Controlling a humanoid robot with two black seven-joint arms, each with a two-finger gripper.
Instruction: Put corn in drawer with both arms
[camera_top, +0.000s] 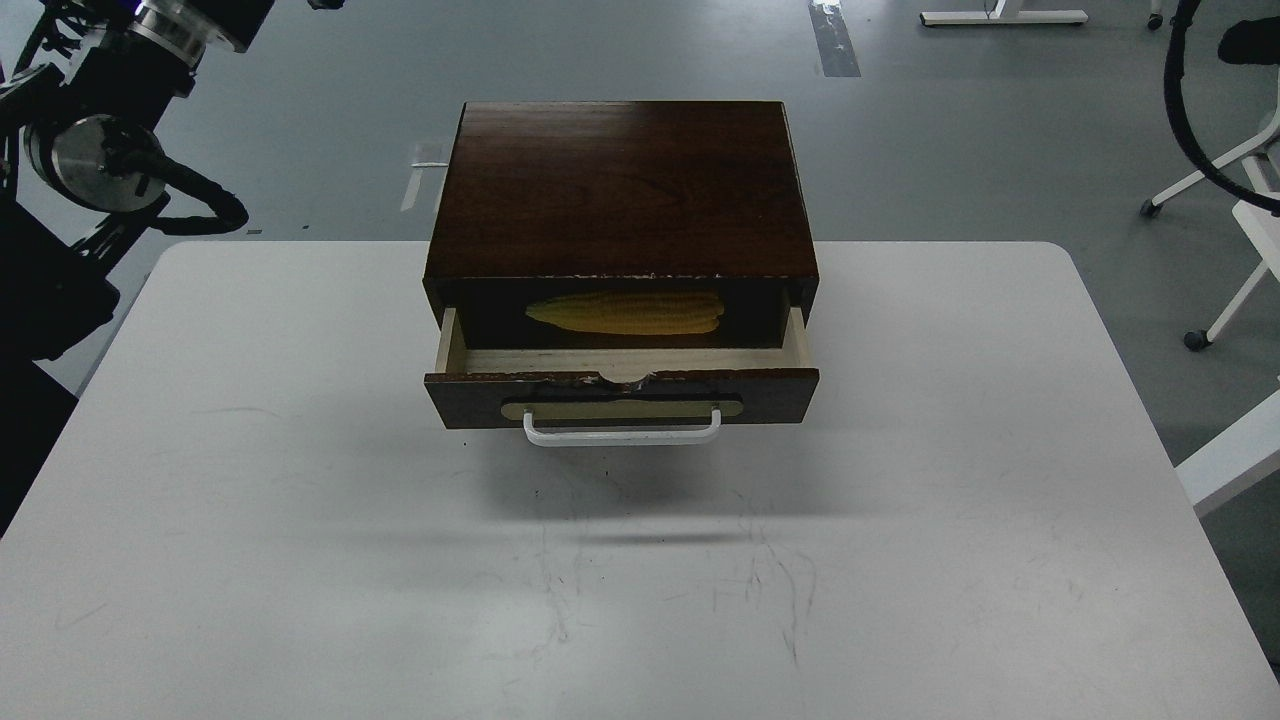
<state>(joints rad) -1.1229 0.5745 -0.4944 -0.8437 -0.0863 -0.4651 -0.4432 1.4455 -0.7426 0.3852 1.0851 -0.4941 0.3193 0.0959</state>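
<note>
The yellow corn (627, 313) lies on its side inside the drawer (620, 396), pointed end to the left, partly under the cabinet's top. The drawer is pulled partly out of the dark brown box cabinet (620, 185), its white bar handle (622, 432) facing me. Only the upper parts of my left arm (95, 160) show at the top left edge; its gripper is out of view. My right arm has left the view, with only a cable (1195, 120) at the top right. Neither gripper is in view.
The cabinet stands at the back middle of the white table (300, 520). A white chair base (1230, 240) stands on the grey floor beyond the table's right edge. A white bar juts in at the right edge (1230, 455).
</note>
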